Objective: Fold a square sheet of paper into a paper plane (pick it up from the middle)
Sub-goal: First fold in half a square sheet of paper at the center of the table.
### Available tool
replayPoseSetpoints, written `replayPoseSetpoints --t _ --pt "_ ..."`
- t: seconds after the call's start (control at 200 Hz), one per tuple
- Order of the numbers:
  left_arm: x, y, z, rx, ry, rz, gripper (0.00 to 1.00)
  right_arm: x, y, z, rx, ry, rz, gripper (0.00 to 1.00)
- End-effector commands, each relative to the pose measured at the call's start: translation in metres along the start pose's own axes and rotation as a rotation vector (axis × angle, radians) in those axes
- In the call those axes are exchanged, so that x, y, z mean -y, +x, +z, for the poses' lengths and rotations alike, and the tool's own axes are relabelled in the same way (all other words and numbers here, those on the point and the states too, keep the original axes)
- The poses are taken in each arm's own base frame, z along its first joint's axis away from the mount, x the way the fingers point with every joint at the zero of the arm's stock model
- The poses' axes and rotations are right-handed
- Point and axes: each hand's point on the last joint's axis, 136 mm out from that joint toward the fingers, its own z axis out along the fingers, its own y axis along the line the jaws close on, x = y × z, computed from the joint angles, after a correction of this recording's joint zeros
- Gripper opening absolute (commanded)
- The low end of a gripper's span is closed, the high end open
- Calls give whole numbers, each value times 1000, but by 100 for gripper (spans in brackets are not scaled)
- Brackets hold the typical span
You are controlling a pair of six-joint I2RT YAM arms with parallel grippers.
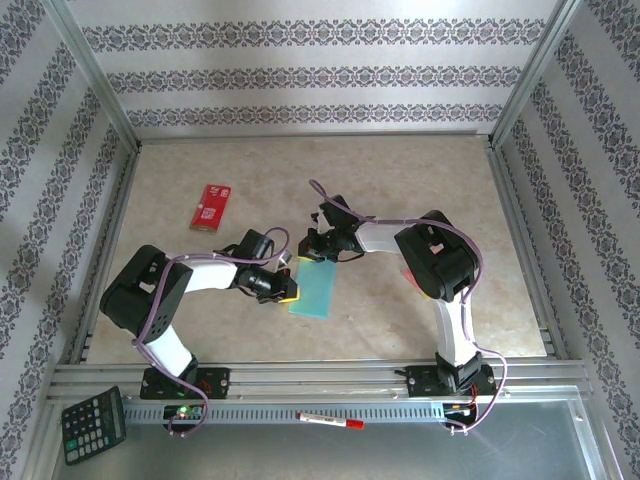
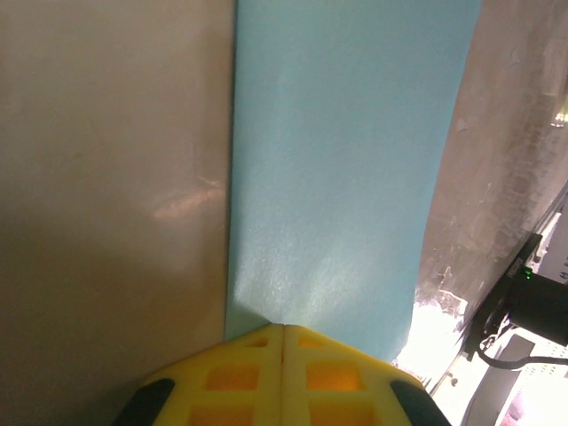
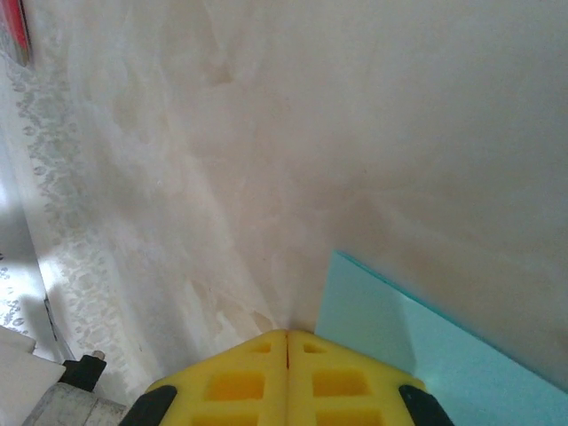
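Left end effector (image 2: 282, 333) and right end effector (image 3: 287, 335) sit clenched at the paper (image 2: 346, 160) edge; sideways drag could skew the fold.

The square sheet of paper (image 2: 342, 160) is cut off above (left wrist view).

Overhead camera looks down from behind; both wrist cameras closely share the paper (image 1: 312, 288).

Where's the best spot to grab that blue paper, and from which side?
Probably the middle of a long edge of the paper, approached low from the left. It lies flat on the table as a narrow rectangle, so nothing sticks up to grab from above. A mid-edge pinch should keep both ends balanced.
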Motion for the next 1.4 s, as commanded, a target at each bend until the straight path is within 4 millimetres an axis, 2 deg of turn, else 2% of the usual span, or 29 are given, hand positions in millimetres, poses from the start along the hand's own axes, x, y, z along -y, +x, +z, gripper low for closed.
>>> replayPoseSetpoints --t 0.0,0.16,0.29,0.34,0.47,0.704,0.824,1.089,1.399 --pt "-45 32 -8 -70 -200 -150 10 33 6 10 -13 79 13 0" --pt "-1 2 -24 22 -89 -88 25 42 11 11 -26 95 20 0" --pt "22 -26 -36 102 -18 -54 26 47 14 11 -28 103 23 0" --pt "23 -35 -37 119 -10 -59 21 48 15 11 -27 105 25 0" --pt "25 -56 -32 132 10 -54 0 49 16 12 -27 105 29 0" --pt "17 -76 -13 114 8 -54 0 49 15 13 -26 105 32 0" --pt "7 -72 -4 88 4 -76 0 50 16 13 -25 109 32 0" --pt "-23 -29 4 16 -34 -140 0 57 19 13 -27 129 45 0" --pt "-29 13 1 -33 -5 -178 0 63 21 15 -29 146 56 0"
